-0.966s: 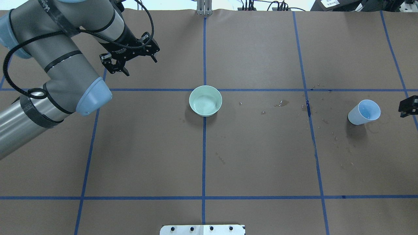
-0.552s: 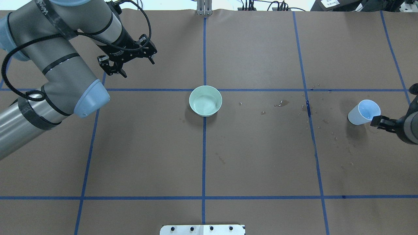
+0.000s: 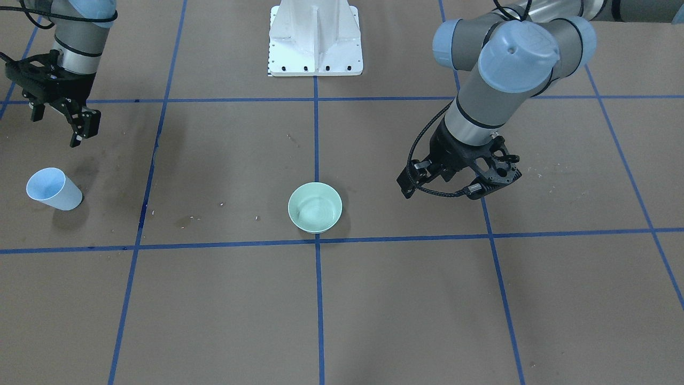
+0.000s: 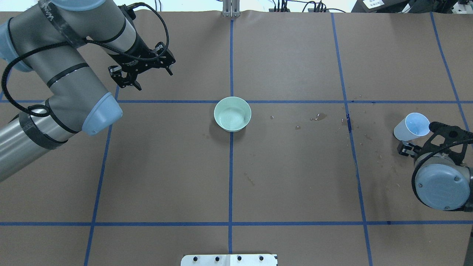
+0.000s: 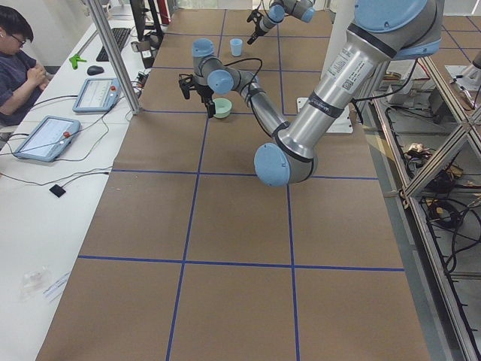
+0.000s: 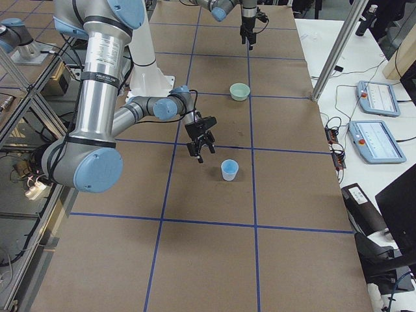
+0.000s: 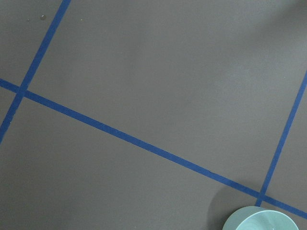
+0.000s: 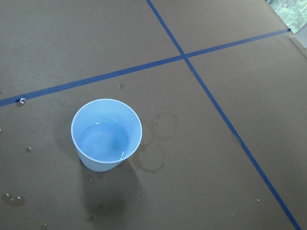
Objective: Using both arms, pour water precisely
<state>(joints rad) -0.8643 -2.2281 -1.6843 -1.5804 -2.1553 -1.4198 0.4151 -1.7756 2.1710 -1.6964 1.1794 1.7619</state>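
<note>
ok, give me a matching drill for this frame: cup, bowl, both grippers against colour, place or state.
Things:
1. cup
2. bowl
3. left gripper
4. right gripper

Descriptions:
A. open, away from cup and bowl
B. light blue, water inside
C. open, next to the cup, not touching it
D. pale green, on a tape line

Pairs: 1-B, 2-D, 3-A, 4-C

Brown table (image 4: 295,177) with blue tape grid (image 4: 230,184); white side desk (image 5: 30,241).
</note>
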